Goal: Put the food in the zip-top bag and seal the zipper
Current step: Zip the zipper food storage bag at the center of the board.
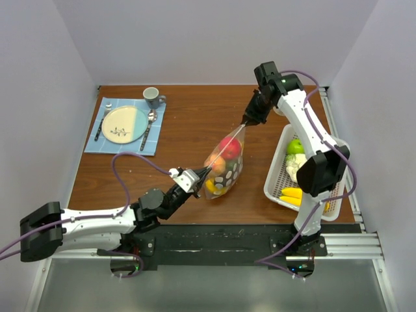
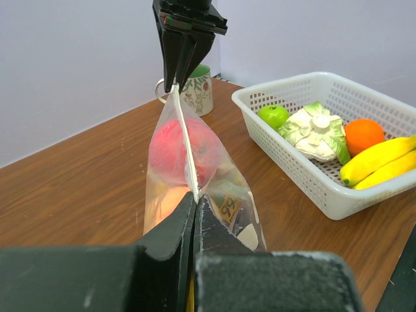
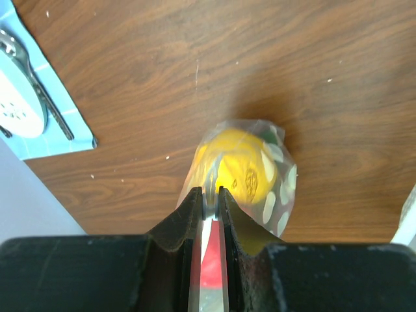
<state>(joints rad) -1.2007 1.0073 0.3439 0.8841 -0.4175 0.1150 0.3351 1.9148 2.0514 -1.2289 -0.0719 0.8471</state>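
The zip-top bag (image 1: 223, 168) hangs stretched between my two grippers above the table. Inside it lie a red piece of food (image 1: 229, 147), an orange one and a yellow one (image 3: 244, 169). The zipper (image 1: 227, 148) runs taut along the top edge from one gripper to the other. My left gripper (image 1: 205, 173) is shut on the near end of the zipper (image 2: 186, 149), jaws pressed together. My right gripper (image 1: 246, 123) is shut on the far end, a thin strip pinched between its fingertips (image 3: 224, 195). In the left wrist view the right gripper (image 2: 175, 81) stands above the bag (image 2: 224, 188).
A white slotted basket (image 1: 275, 185) at the right holds a green apple (image 1: 295, 145), a pale cabbage (image 1: 296, 166), an orange (image 2: 363, 134) and bananas (image 1: 291, 194). At the back left lie a blue placemat (image 1: 155, 133) with a plate (image 1: 123, 125) and cutlery, and a mug (image 1: 153, 97).
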